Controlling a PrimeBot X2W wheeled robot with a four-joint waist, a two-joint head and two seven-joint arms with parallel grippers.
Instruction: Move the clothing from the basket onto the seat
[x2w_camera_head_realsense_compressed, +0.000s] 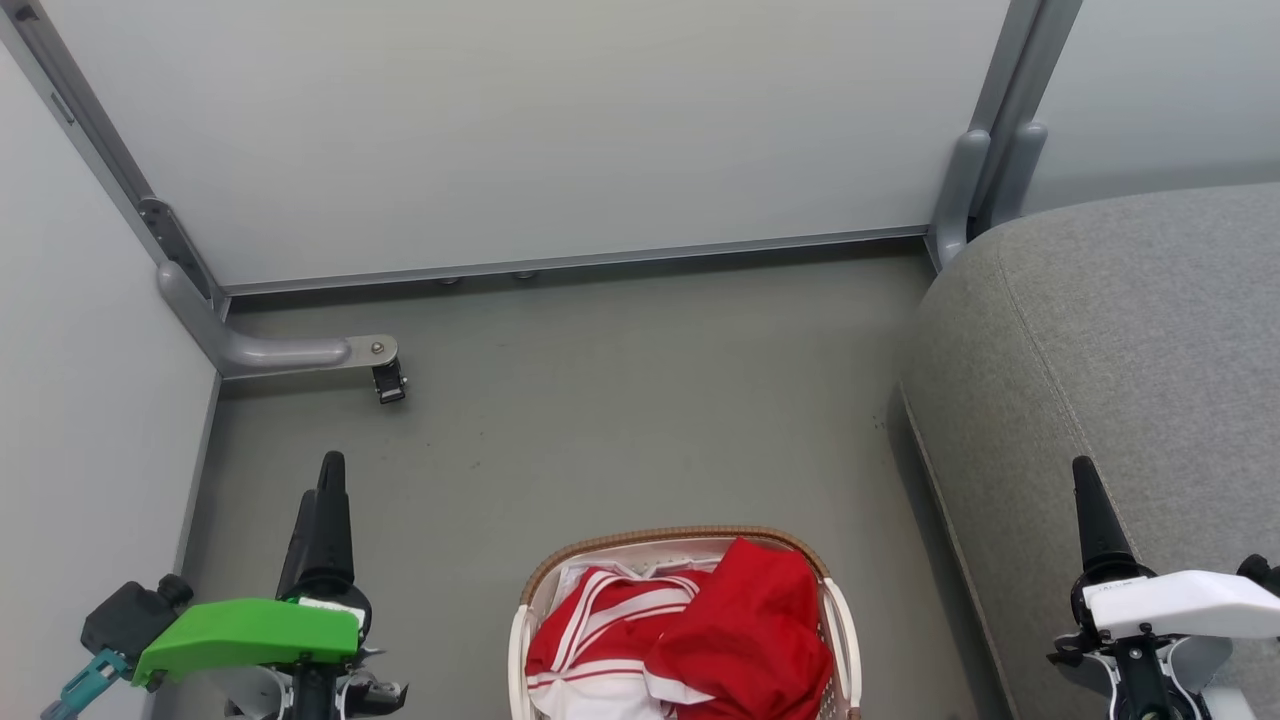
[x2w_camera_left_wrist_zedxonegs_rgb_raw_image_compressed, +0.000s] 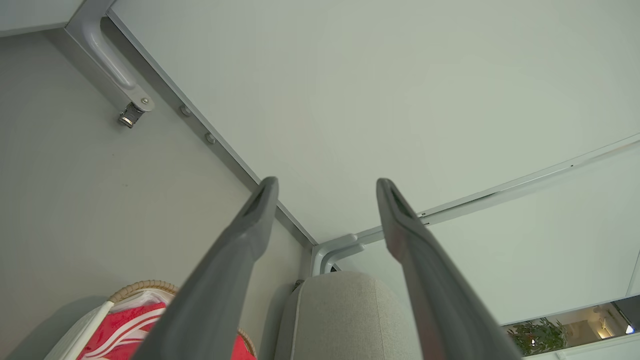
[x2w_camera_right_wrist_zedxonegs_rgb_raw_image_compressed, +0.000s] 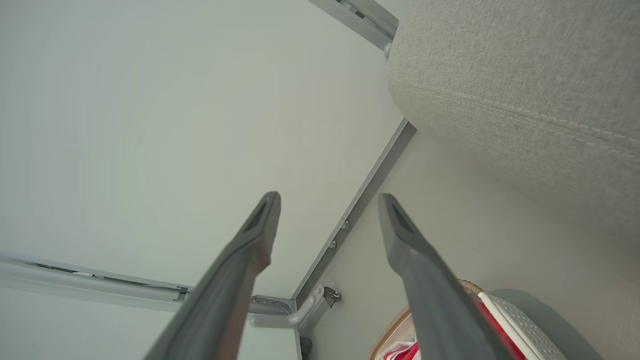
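Note:
The basket, white with a brown rim, stands on the floor at the bottom centre of the head view. It holds the clothing: a plain red piece on the right and a red piece with white stripes on the left. The grey seat rises at the right. My left gripper hovers left of the basket and my right gripper hangs over the seat's front part. Both are open and hold nothing, as the left gripper and right gripper show in their wrist views. The basket and seat lie to the right of the left fingers.
Pale partition walls close off the back and left. A metal partition foot with a small black caster juts onto the grey floor at the back left. Open floor lies between the basket and the back wall.

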